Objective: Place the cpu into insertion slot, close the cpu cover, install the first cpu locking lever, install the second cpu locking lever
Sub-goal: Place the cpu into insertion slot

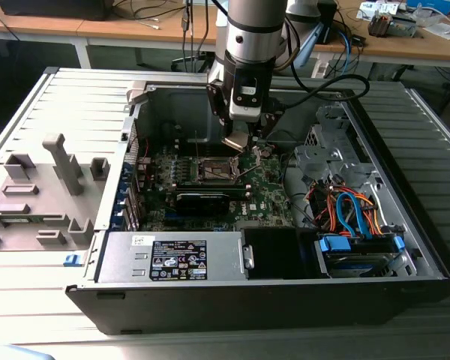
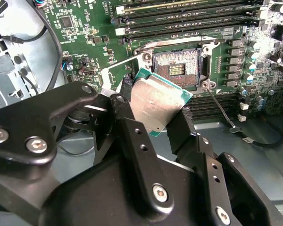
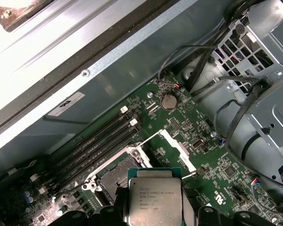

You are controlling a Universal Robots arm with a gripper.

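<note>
occlusion log | first wrist view: I see the cpu [image 3: 155, 200] cut by the picture's edge; it covers part of the insertion slot [image 3: 114, 181] | second wrist view: gripper fingers [image 2: 181, 132] hide two cpu edges | exterior view: arm [image 1: 251, 22] cropped above

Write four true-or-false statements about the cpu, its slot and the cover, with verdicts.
1. The gripper holds the cpu between its fingers. True.
2. The cpu sits in the insertion slot. False: it is held above the board, and the slot's contact field lies bare.
3. The cpu cover is shut over the slot. False: it stands open.
4. Long black memory slots run beside the insertion slot. True.
</note>
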